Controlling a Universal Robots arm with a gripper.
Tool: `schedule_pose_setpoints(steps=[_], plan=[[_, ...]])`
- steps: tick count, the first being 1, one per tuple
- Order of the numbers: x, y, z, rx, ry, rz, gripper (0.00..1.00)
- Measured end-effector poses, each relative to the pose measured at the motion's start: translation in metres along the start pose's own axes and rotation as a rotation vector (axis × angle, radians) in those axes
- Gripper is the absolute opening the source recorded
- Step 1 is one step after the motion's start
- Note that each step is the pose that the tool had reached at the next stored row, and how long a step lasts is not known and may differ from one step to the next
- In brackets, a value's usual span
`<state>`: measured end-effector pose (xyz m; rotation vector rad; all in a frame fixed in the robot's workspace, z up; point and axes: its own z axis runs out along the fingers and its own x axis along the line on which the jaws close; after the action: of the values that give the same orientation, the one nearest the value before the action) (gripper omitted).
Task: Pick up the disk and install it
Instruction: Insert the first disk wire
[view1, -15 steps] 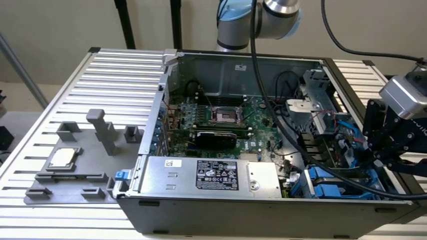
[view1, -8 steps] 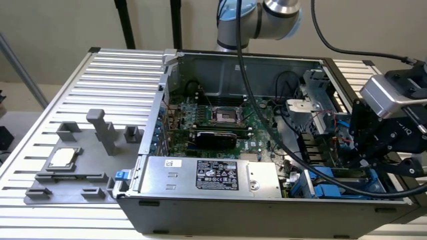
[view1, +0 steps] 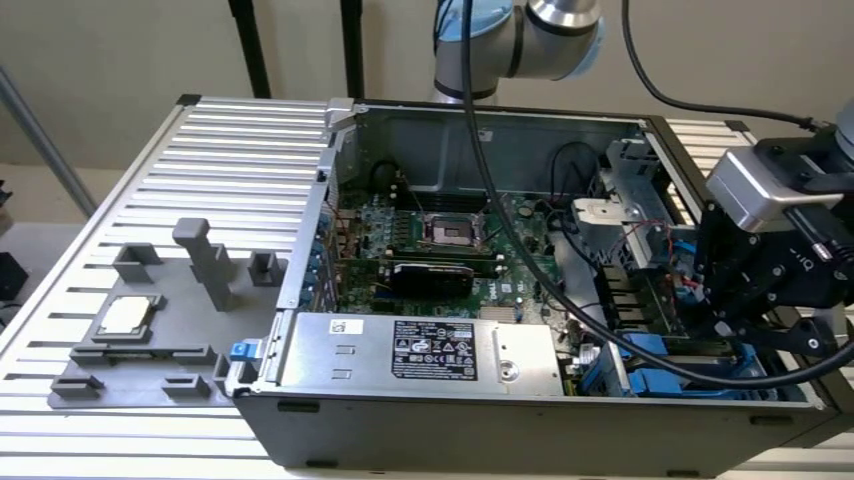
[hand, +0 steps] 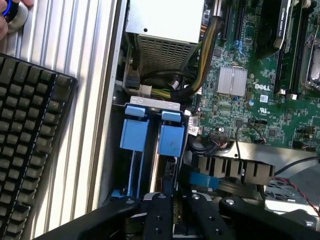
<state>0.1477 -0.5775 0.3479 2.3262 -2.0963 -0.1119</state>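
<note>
At exterior view's right, inside computer case (view1: 441, 425), gripper (hand: 177, 214) hovering over drive bay, close to blue-railed disk (hand: 172, 141) standing edge-on in bay; grip state: cannot tell.

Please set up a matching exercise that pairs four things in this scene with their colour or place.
Column A
1. processor chip
2. keyboard
3. motherboard
4. gripper

Column B
a. green, on the floor of the open case
b. over the blue rails, at the exterior view's right
c. black, on the ribbed table beside the case
d. on the grey fixture, at the exterior view's left

Pairs: 1-d, 2-c, 3-a, 4-b
</note>
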Motion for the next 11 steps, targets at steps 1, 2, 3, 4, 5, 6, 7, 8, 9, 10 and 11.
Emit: schedule_pose_setpoints(steps=[1, 2, 3, 4, 5, 6, 7, 8, 9, 10, 11], plan=[[0.0000, 0.0000, 0.0001, 0.0015, 0.0036, 0.011, 0.17], [0.0000, 0.0000, 0.0003, 0.0030, 0.0069, 0.021, 0.17], [0.0001, 0.0000, 0.0005, 0.0049, 0.0104, 0.033, 0.17], [0.0001, 0.0000, 0.0010, 0.0069, 0.0129, 0.044, 0.17], [0.0001, 0.0000, 0.0014, 0.0089, 0.0151, 0.054, 0.17], [0.0001, -0.0001, 0.0019, 0.0108, 0.0169, 0.064, 0.17], [0.0001, -0.0001, 0.0025, 0.0126, 0.0183, 0.074, 0.17], [0.0001, -0.0002, 0.0030, 0.0142, 0.0199, 0.083, 0.17], [0.0001, -0.0002, 0.0034, 0.0155, 0.0205, 0.088, 0.17], [0.0001, -0.0002, 0.0038, 0.0167, 0.0206, 0.090, 0.17], [0.0002, -0.0002, 0.0043, 0.0180, 0.0206, 0.091, 0.17]])
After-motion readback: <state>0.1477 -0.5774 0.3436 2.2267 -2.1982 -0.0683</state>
